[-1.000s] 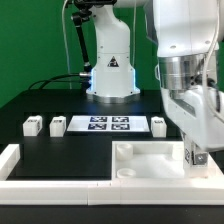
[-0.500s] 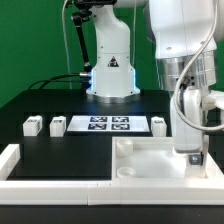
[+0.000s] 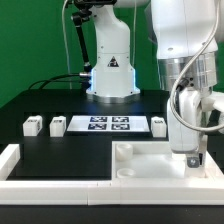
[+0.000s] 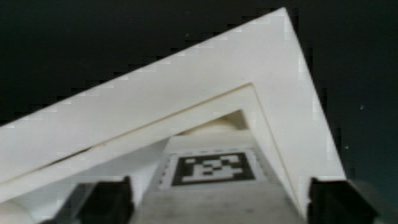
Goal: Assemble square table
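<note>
table (image 3: 60,150), black, surveyed from the exterior view's left to its right.

a long white rail (image 3: 10,160) turns the front left corner and runs along the front edge. behind it, near the left edge, two small white legs (image 3: 32,126) (image 3: 57,126) sit just apart, their tagged faces toward the camera. their long axis cannot be told at this size. the marker board (image 3: 108,125) lies flat at mid-table with a third leg (image 3: 159,125) just beside its right end.

the tabletop (image 3: 150,172) lies flat at the front right, against the rail, rim upward, its sides square to the table's edges. a round hole shows at its front left corner.

the arm rises from its base (image 3: 110,70) at the back edge, arches over and drops at the right, wrist upright, fingers down. the gripper (image 3: 193,152) stands inside the tabletop's right end.

in the wrist view a corner of the tabletop (image 4: 267,70) points away from the camera. a fourth leg (image 4: 217,168) sits between the fingers (image 4: 103,198), tag face showing. the jaws stand wide apart, a gap on each side, gripping nothing. whether this leg is seated in a hole cannot be told.

labels: a warning triangle (image 3: 112,63) on the base, and square black-and-white tags, with any lettering too small to read.
</note>
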Robot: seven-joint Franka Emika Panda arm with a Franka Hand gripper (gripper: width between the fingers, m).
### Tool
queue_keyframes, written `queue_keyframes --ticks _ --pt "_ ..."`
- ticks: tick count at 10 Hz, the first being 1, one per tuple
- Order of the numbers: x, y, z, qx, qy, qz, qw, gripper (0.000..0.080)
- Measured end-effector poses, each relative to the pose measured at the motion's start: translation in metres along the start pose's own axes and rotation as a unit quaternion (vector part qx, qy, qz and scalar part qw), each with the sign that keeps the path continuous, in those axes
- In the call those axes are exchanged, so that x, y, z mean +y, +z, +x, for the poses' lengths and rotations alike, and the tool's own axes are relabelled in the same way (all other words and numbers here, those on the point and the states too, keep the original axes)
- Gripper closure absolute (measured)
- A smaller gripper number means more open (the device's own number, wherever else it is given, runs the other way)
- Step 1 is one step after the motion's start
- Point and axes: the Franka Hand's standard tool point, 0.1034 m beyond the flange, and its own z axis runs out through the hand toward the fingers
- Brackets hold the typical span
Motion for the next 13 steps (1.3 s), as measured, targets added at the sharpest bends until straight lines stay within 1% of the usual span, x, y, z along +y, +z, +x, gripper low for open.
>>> queue_keyframes --ticks 1,2,4,5,6,8,13 --pt "0.001 -0.001 -0.002 -0.001 -0.004 0.0 1.0 0.023" --pt "0.005 -0.007 -0.009 -0.004 -0.015 0.002 1.0 0.0166" --pt "0.013 -0.021 -0.017 -0.008 -0.027 0.004 1.0 0.0155" --pt "0.016 -0.03 -0.022 -0.012 -0.03 0.007 0.999 0.0151" --pt "0.017 -0.036 -0.025 -0.015 -0.032 0.009 0.999 0.0151" --pt "0.018 -0.033 -0.024 -0.013 -0.035 0.008 0.999 0.0151" --pt "0.018 -0.033 -0.025 -0.013 -0.043 0.008 0.999 0.0151"
